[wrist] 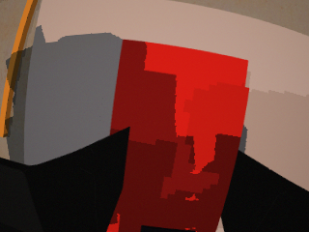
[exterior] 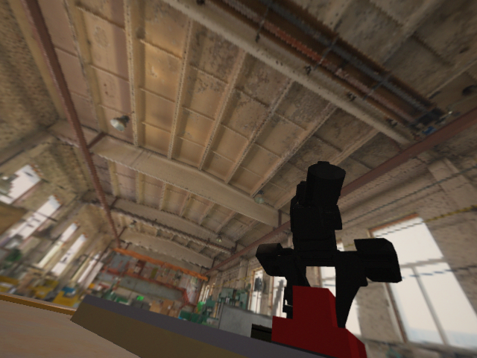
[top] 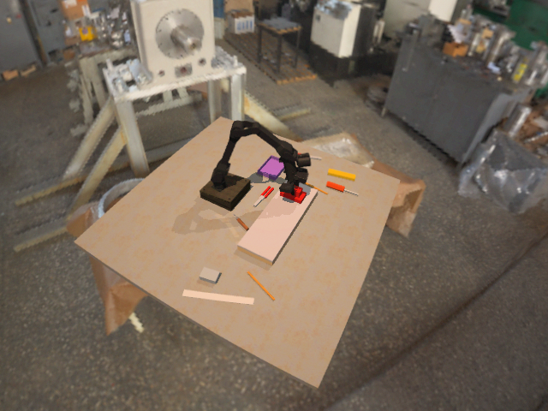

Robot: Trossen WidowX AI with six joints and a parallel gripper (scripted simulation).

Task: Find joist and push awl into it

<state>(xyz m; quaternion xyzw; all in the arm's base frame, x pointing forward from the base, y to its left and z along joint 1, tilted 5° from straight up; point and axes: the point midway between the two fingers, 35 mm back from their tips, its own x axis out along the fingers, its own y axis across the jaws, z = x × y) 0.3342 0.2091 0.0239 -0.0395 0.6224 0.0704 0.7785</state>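
Note:
The red stud finder (top: 300,195) (exterior: 315,338) (wrist: 193,63) is at the far end of the pale floor panel (top: 276,229) (exterior: 115,324) (wrist: 277,72). It appears to rest on the panel's top; the wrist view shows no clear gap. My gripper (top: 292,190) (exterior: 314,312) (wrist: 174,141) is shut on its raised middle part, one finger on each side. The purple tray (top: 271,167) lies beyond the panel, near the arm. A thin tool with a brown handle, apparently the awl (top: 241,223), lies by the panel's left side, its near end close to the panel. The joist is hidden.
A red-handled tool (top: 265,193) lies between arm base (top: 224,193) and panel. An orange stick (top: 319,189) (wrist: 18,63), a red screwdriver (top: 336,187) and a yellow bar (top: 341,174) lie beyond. Nearer are a grey block (top: 210,274), a pale strip (top: 217,296) and another orange stick (top: 261,285).

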